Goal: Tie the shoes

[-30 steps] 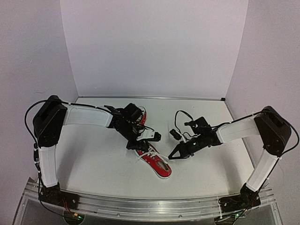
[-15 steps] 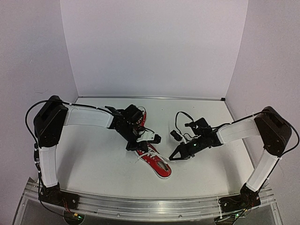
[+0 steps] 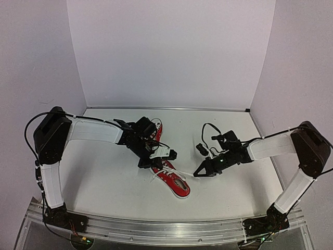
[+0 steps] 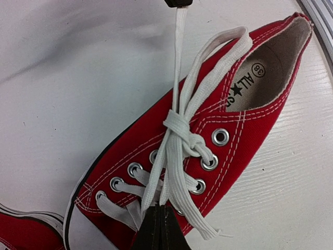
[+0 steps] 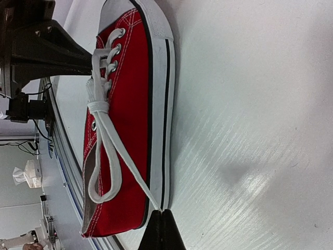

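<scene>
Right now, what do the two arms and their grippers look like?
Both arms, left arm and right arm, have white link covers between black joint housings, with thin black cables looping alongside. The left gripper and right gripper each end in dark, tapered, pointed fingers.

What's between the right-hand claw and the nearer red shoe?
Only a white lace strand, running from the shoe to the right gripper; the right wrist view shows it.

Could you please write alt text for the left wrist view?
A red sneaker lies diagonally on a white table, its white laces crossed in a knot. The shut left claw pinches them at the bottom edge; one strand runs up to the right claw.
</scene>
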